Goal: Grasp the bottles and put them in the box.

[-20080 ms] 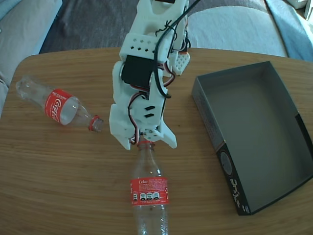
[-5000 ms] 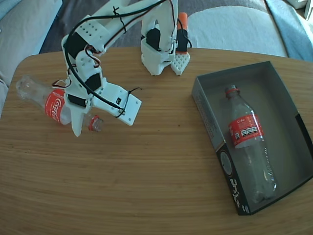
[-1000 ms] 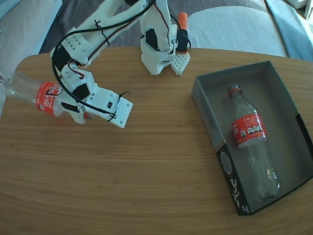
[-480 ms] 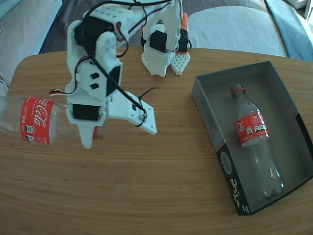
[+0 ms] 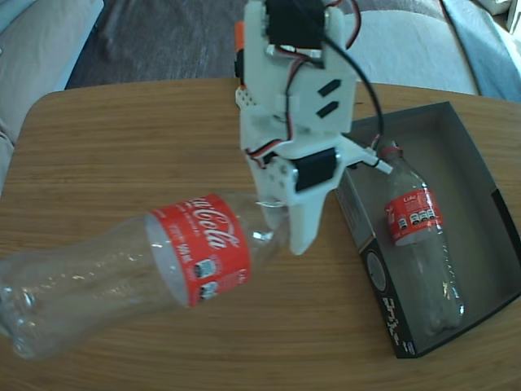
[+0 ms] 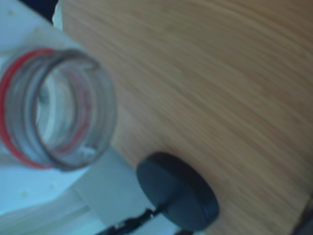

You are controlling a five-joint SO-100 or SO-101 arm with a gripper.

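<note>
I have the claw (image 5: pixel 277 221) clamped on the neck of the second cola bottle (image 5: pixel 130 269), carried above the surface left of the box (image 5: pixel 488 244) where the first bottle (image 5: pixel 419 240) lies; empty, light and thin-walled, it seems best gripped at that stiff neck ring.

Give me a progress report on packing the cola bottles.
Done: one cola bottle lies inside the cardboard box. In hand: the end effector grips the second cola bottle by its neck, lifted above the table. Left: carry it into the box and release.
</note>
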